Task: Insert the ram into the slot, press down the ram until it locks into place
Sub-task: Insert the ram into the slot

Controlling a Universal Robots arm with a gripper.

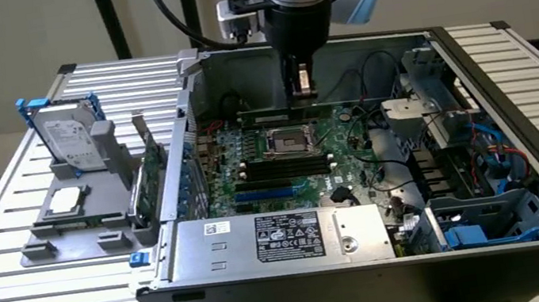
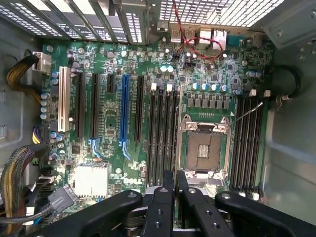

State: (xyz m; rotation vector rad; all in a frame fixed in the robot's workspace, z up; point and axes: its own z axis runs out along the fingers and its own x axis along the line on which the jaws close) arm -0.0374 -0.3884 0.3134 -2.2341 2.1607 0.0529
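Observation:
The ram (image 1: 270, 114) is a thin green stick held level inside the open computer case, above the motherboard's far part. My gripper (image 1: 301, 92) comes straight down from above and is shut on its middle. In the wrist view the fingers (image 2: 162, 197) stand close together, and a thin pale edge, the ram (image 2: 178, 128) seen edge-on, runs out from between them beside the processor socket (image 2: 203, 148). The slot (image 2: 163, 133) is one of several parallel black sockets next to that edge; another bank (image 2: 247, 143) lies on the socket's other side. In the exterior view the slot (image 1: 278, 169) lies below the ram, apart from it.
A blue socket (image 1: 254, 196) lies beside the black ones. The power supply (image 1: 272, 239) fills the case's near side, with cables and drive cages (image 1: 463, 162) at the exterior view's right. Outside on the slatted table a grey fixture (image 1: 72, 224) carries a hard drive (image 1: 69, 137) and an expansion card (image 1: 150, 169).

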